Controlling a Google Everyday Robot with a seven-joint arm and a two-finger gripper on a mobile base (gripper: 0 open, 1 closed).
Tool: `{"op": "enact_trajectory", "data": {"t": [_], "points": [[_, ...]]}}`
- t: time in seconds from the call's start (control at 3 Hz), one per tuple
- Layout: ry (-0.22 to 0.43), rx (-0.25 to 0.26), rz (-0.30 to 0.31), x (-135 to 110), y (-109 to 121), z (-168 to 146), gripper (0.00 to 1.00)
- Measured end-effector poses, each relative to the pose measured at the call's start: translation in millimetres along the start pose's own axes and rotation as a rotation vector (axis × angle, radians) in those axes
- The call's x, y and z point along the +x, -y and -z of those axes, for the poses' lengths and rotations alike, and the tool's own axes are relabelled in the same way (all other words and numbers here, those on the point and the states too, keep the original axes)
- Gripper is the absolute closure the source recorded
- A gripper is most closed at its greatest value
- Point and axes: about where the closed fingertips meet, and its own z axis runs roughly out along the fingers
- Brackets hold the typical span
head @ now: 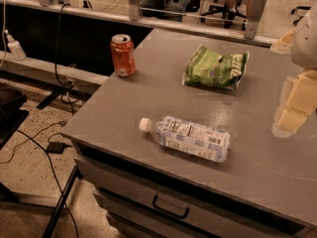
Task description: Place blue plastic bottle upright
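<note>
Lying on its side near the front edge of the grey table (257,182), the blue plastic bottle (190,139) points its white cap (145,124) left, its long axis roughly along that edge. It looks light, thin-walled and smooth, apt to roll or dent; the labelled middle seems the surest hold. The gripper (290,118) hovers at the right, well apart; it is wide open
</note>
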Motion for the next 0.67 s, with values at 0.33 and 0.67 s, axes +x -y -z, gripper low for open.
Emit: {"op": "enact_trajectory", "data": {"t": [0.33,0.67], "points": [[0.0,0.0,0.0,0.0,0.0,0.0,0.0],[-0.001,-0.016,0.018,-16.0,8.2,-9.6,0.0]]}}
